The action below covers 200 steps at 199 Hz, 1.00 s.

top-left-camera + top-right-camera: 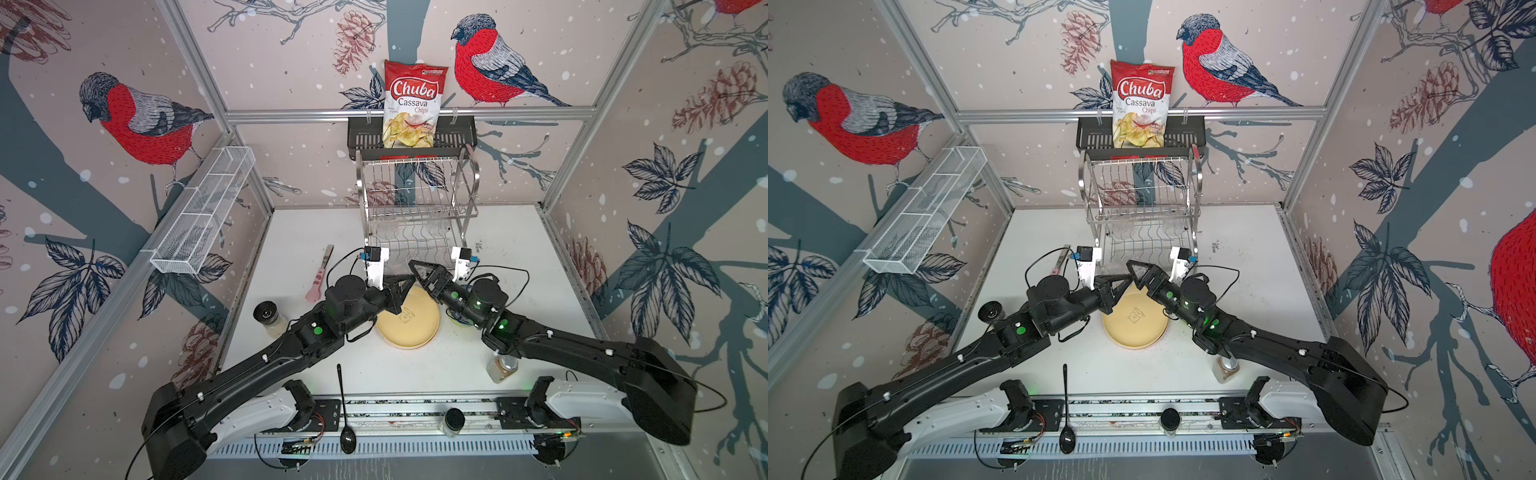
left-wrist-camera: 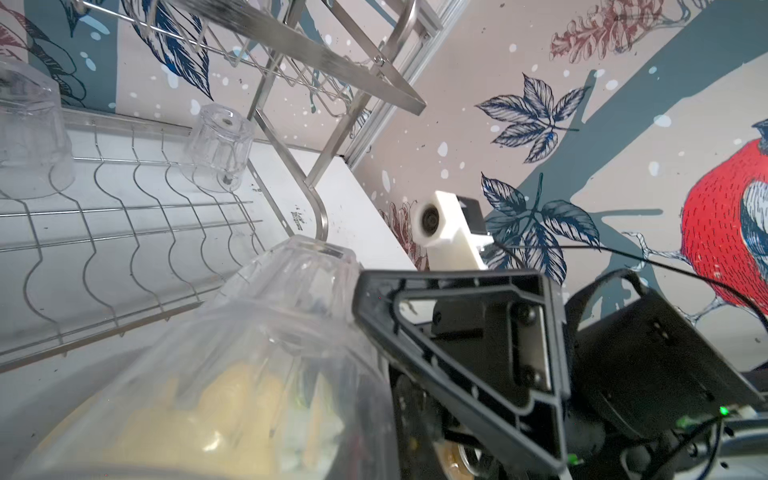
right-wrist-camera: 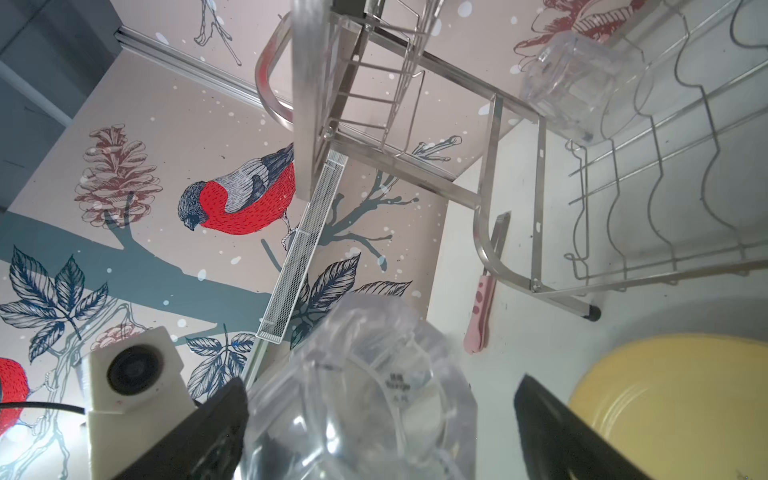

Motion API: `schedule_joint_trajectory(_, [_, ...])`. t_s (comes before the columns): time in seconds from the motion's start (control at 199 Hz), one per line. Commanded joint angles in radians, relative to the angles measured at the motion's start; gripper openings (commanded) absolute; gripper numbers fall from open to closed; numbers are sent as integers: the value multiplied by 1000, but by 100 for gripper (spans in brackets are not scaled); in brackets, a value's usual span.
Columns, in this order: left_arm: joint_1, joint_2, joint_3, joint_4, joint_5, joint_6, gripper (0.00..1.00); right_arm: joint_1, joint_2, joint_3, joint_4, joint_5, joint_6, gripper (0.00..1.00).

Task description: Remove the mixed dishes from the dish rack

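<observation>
While both arms are meeting in front of the dish rack [image 1: 473, 178], a clear tumbler [image 2: 286, 340] is hanging between them. It is off the rack and above the rack-side edge of the yellowish plate stack [image 1: 409, 328] on the white table [image 1: 532, 266]

Left gripper [image 1: 402, 286]: jaws are sitting pressed almost together. Its fingers are not showing in the left wrist view, but the tumbler is filling that view right at the gripper's mouth, so I am reading this as a pinch on the tumbler's wall

Right gripper [image 3: 380, 392]: jaws are standing spread to either side of the tumbler, with a plain gap showing at one finger [image 3: 548, 428]. Contact at the opposite finger is not resolving

Step in hand, as judged: a mid-air tumbler hand-over, with the left arm taking the load

Rack status: the upper tier is looking bare, and two other tumblers [image 2: 218, 149] are sitting upside down on the lower tier. Unloading is looking well along but not finished

Next move is calling for the right gripper to be backing straight off without nudging the glass. The left arm should then be setting the tumbler on bare table beside the plates. A thin wall pinch is risking a swing or a slip
</observation>
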Motion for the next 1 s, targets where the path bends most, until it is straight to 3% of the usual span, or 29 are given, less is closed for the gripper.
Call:
schedule_joint_trajectory(0.0, [2,-37,46,-209,-39,45,0,-5,-33,10,-88,37,-102,100])
schedule_joint_trajectory(0.261, [2,-61,223,-728,-13,84,0,-44,-121,5,-270,135,-183,99])
schedule_joint_trajectory(0.502, [2,-28,275,-1159,-18,16,0,-84,-141,-2,-329,141,-195,99])
schedule_joint_trajectory(0.727, [0,-31,149,-1230,60,-27,0,-116,-97,16,-322,97,-190,100])
schedule_joint_trajectory(0.998, [-8,32,-21,-1047,114,-22,0,-126,-61,12,-322,80,-175,99])
